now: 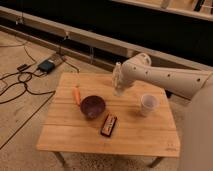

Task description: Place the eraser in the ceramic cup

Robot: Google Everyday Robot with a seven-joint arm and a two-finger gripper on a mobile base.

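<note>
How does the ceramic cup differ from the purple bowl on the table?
The ceramic cup is pale, narrow and tall-sided; the purple bowl is dark, wider and shallower. Both stand upright and open-topped on the wooden table, with the hand hanging roughly between them.

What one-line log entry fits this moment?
hand: over light wooden table, back half | small pale ceramic cup: upright, apart from hand | eraser: on table, front half

Layout on the surface (140, 137)
Bowl (93, 106) near the middle, ceramic cup (148, 104) to its right, gripper (119, 89) between them, further back
</note>
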